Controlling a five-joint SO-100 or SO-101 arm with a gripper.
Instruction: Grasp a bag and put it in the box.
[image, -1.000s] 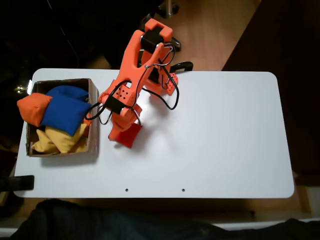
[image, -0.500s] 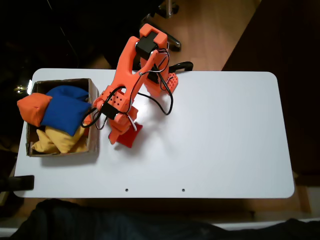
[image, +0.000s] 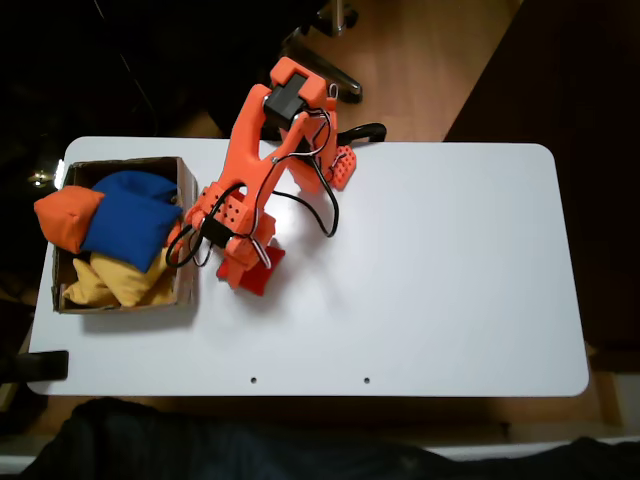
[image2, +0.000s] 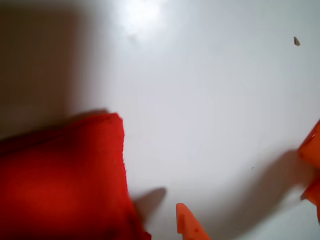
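red bag on the table beside the box, gripper low over it

in the wrist view the bag (image2: 65, 180) filled the lower left of the frame, its red fabric lying on the white table (image2: 210, 100). a single orange fingertip (image2: 187, 227) poked up from the bottom edge just to the right of the bag, apart from it, and another orange part showed at the right edge. a small dark speck (image2: 296, 41) sat on the table at the upper right.

the fixed view gave the wider layout that the close one lacked. the gripper (image: 243, 272) hung low over the bag (image: 262, 275), left of the frame's centre, with the bag's red corner showing to the right of the gripper in the frame. whether the fingers were spread or clamped on the fabric could not be told. the orange arm (image: 262, 130) leaned from the table's upper edge down to the left. the box (image: 186, 230) stood at the left end of the table, just beside the gripper, holding a blue beanbag (image: 130, 220) and yellow beanbags (image: 120, 282); an orange beanbag (image: 68, 220) lay over its left wall.
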